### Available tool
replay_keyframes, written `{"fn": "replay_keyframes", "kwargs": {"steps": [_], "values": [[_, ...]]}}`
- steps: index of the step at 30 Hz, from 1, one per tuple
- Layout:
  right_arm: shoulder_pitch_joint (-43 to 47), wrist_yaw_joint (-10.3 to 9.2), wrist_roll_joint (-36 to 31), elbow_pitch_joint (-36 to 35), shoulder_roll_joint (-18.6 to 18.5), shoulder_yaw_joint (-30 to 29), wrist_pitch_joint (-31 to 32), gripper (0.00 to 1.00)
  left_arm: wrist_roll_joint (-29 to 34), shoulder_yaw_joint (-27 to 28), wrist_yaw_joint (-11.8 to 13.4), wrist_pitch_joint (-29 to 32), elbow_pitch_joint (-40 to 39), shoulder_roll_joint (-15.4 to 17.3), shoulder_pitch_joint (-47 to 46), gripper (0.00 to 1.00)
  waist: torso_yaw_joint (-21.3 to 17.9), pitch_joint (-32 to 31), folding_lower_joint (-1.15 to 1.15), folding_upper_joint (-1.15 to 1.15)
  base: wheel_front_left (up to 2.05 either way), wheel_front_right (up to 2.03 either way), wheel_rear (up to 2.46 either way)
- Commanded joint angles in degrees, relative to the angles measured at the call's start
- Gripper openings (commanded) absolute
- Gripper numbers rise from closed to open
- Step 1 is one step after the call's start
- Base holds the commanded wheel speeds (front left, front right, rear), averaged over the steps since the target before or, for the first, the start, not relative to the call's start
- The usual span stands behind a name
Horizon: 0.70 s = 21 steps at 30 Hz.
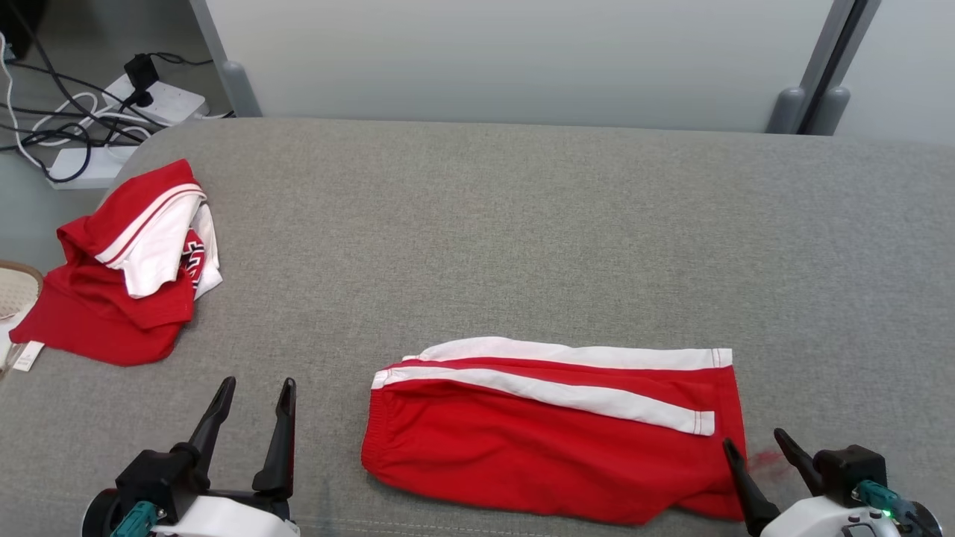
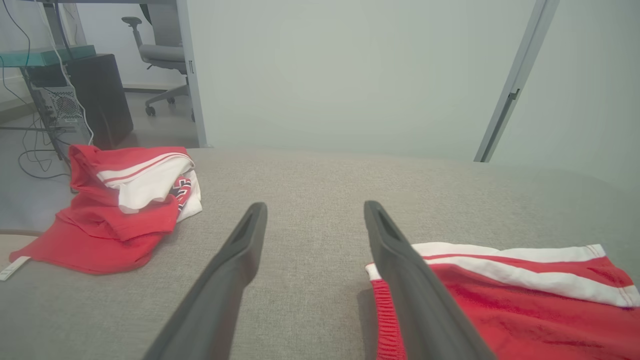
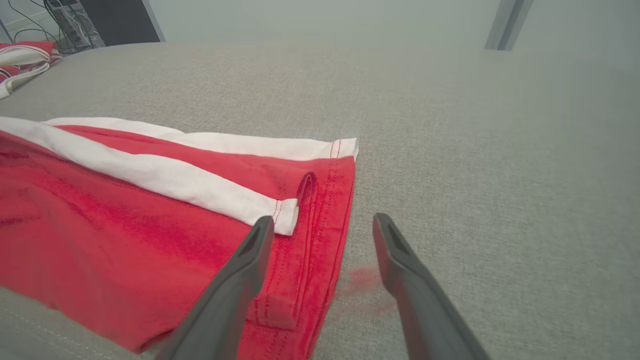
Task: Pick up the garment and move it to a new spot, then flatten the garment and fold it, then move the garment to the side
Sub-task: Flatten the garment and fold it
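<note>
Red folded shorts with white side stripes (image 1: pixel 552 440) lie on the grey fabric surface (image 1: pixel 522 224); left gripper (image 1: pixel 258 382) and right gripper (image 1: pixel 751 436) sit at either end, both wide open, holding nothing.

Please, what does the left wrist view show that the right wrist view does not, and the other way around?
Left wrist view, alone of the two: an office chair, the elastic waistband of the red shorts, and the open left gripper.
Right wrist view, alone of the two: a faint red mark on the grey surface beside the shorts, and the open right gripper.
Both: the red shorts with white stripes, the grey surface, and the crumpled red and white garment, whole in the left wrist view, just its edge in the right.
</note>
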Motion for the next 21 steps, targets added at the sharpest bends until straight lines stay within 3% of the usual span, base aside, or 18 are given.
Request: {"fn": "replay_keyframes", "kwargs": {"steps": [1, 18, 19, 20, 21], "values": [[-2.8, 0.0, 0.7, 0.8, -1.3, 2.2, 0.2, 1.0, 0.6, 2.0, -0.2, -0.7, -0.9, 1.0, -3.8, 1.0, 0.9, 0.9, 0.0, 0.0, 0.0, 0.0, 0.0], [-15.7, 0.0, 4.8, 20.1, 0.5, 9.4, 3.6, 0.98, 1.1, 2.9, -2.2, -0.7, 1.4, -0.5, -6.7, 1.0, 2.8, 3.8, 0.0, 0.0, 0.0, 0.0, 0.0], [-16.4, 0.0, 5.4, 20.7, 0.4, 9.5, 3.4, 0.44, 1.2, 3.0, -2.3, -0.7, 1.4, -0.6, -6.9, 1.0, 2.8, 4.0, 0.0, 0.0, 0.0, 0.0, 0.0], [-16.9, 0.0, 6.0, 21.4, 0.3, 9.5, 3.3, 0.1, 1.3, 3.0, -2.5, -0.7, 1.5, -0.8, -7.0, 1.0, 2.8, 4.1, 0.0, 0.0, 0.0, 0.0, 0.0], [-17.4, 0.0, 6.5, 22.2, 0.0, 9.6, 3.5, 0.0, 1.4, 3.1, -2.6, -0.7, 1.6, -0.9, -7.1, 1.0, 2.7, 4.3, 0.0, 0.0, 0.0, 0.0, 0.0]]}}
